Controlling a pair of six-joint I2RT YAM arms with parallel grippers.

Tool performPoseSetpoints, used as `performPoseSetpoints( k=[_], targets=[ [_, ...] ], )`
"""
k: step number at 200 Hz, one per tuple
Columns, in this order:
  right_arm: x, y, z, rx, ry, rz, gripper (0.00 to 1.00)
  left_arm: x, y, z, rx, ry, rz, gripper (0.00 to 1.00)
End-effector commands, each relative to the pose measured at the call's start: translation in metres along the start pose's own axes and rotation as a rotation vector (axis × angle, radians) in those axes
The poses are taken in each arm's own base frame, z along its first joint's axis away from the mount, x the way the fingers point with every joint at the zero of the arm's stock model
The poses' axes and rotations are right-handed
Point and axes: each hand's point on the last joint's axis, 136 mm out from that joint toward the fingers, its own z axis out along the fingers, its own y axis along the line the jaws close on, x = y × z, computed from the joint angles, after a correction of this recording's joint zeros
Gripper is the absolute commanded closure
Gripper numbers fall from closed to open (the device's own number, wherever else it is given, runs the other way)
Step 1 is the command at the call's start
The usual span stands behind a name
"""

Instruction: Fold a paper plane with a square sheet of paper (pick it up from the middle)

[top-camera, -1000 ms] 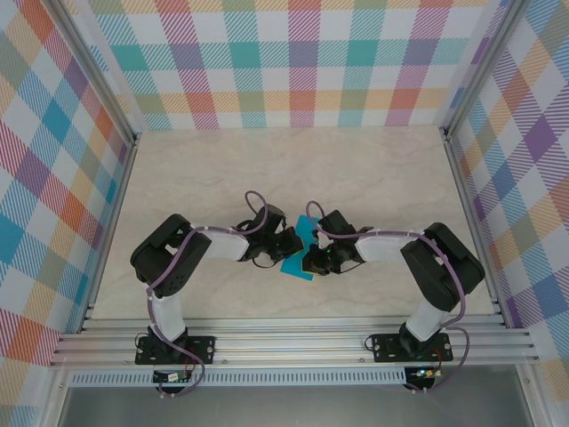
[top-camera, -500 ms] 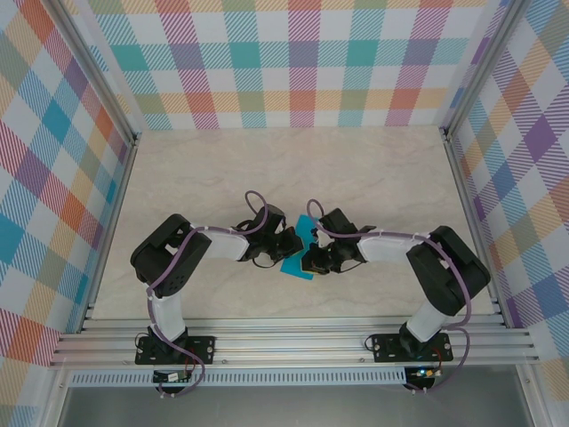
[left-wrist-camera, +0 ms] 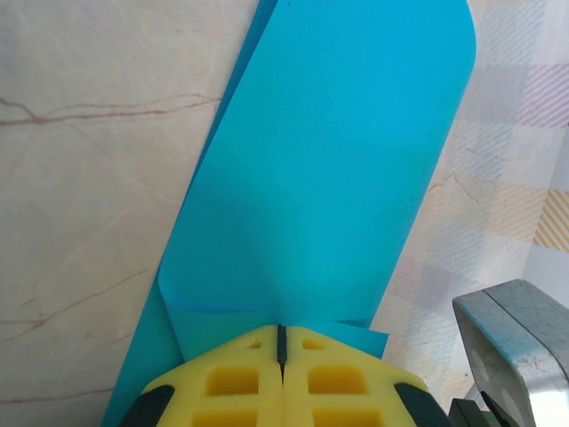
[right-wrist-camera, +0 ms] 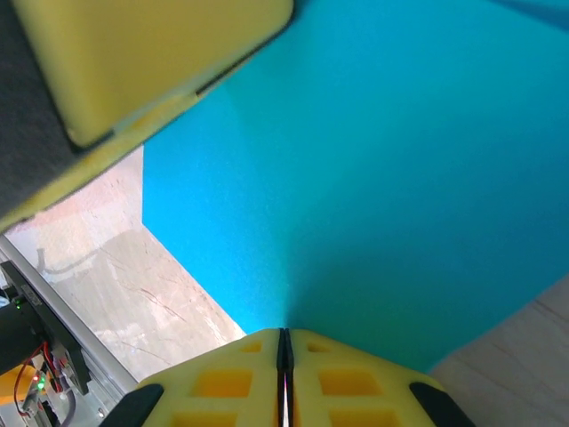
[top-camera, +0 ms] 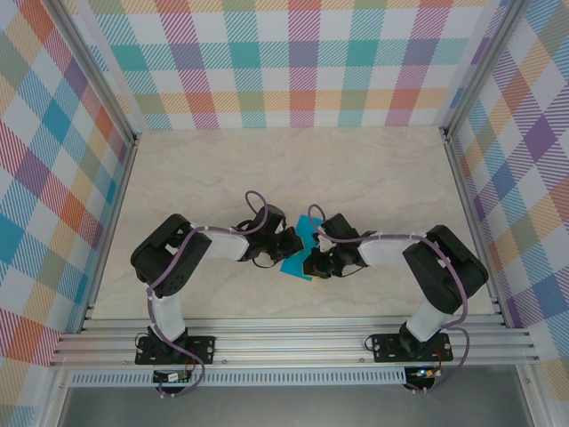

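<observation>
Marble-look table [top-camera: 382, 178], plaid walls [top-camera: 302, 62]. One teal paper [left-wrist-camera: 329, 178], two arms, two pincers. Left arm [top-camera: 173, 253] and right arm [top-camera: 440, 262] are both bent, elbows out, forearms pointing inward, wrists close together mid-table. Left pincer [left-wrist-camera: 281, 342] is pressed together, pinching the paper's edge; the sheet runs straight ahead of its tips, curled over in two layers. Right pincer [right-wrist-camera: 284, 342] is slightly open at the paper, which spreads ahead and to both sides of its tips. One yellow pad [right-wrist-camera: 151, 53] of the left pincer sits ahead and left of the right pincer.
</observation>
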Motion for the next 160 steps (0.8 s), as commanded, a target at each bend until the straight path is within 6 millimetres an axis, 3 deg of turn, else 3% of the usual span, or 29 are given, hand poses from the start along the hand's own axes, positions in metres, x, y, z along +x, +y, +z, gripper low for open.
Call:
performPoseSetpoints(
  k=[1, 64, 100, 160],
  targets=[
    [0.018, -0.007, -0.004, 0.014, 0.036, -0.014, 0.88, 0.015, 0.036, 0.007, -0.102, 0.054, -0.031, 1.0],
    [0.033, -0.028, 0.002, 0.036, 0.056, -0.032, 0.88, 0.015, 0.037, 0.007, -0.105, 0.053, -0.034, 1.0],
    [0.038, -0.026, -0.002, 0.02, 0.05, -0.074, 0.88, 0.015, 0.037, 0.007, -0.106, 0.054, -0.034, 1.0],
    [0.039, -0.027, -0.005, -0.012, 0.026, 0.0, 0.85, 0.016, 0.039, 0.007, -0.107, 0.056, -0.034, 1.0]
  ],
)
